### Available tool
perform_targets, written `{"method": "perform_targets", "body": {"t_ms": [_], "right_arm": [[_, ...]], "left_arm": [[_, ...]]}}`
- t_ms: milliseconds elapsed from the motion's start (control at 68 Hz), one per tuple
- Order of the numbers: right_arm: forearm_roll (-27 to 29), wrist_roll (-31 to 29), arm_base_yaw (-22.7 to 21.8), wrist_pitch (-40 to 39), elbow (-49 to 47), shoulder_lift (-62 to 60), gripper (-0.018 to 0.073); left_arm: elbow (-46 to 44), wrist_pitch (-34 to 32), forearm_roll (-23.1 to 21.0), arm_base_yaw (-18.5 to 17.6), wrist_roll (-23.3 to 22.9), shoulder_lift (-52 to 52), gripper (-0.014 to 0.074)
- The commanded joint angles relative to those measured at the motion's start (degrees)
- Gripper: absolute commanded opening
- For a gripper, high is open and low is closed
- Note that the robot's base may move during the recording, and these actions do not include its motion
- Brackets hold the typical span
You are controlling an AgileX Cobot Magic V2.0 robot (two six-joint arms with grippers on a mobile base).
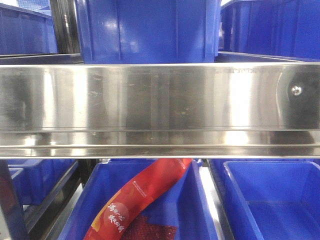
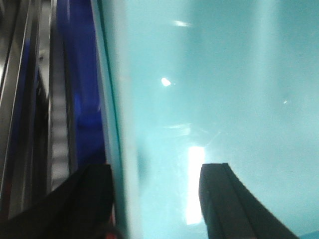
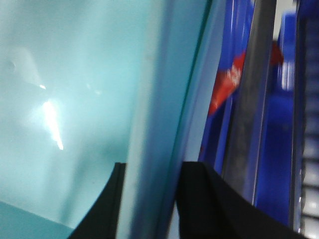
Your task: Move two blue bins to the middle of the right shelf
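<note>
The front view is bright and fairly sharp, with broad vertical glare bands across the steel shelf rail [image 1: 160,107] and soft sheen on the blue bin [image 1: 147,30] at 12 o'clock. Both wrist views are blurred and washed teal, with white hotspots near 6 o'clock on the left and 9 o'clock on the right.
</note>
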Motion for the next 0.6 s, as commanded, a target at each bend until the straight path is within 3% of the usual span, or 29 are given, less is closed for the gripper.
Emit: {"method": "perform_targets", "body": {"t_ms": [0,235,588], "right_arm": [[-2.3,-1.9,-0.6,-2.9,-1.0,0.7,-0.0154],[-2.3,-1.9,-0.6,0.6,-1.0,5.7,-0.0154],[-2.3,-1.9,-0.6,-0.9,6.7,7.2,-0.0154]], "left_arm": [[2.3,-1.8,2.9,0.3,2.1,-1.1,-0.0111],[8.7,-6.5,3.3,0.3,2.1,-0.8,-0.0111],[9.0,-4.5,1.3,0.3,2.1,4.3,-0.0111]]}}
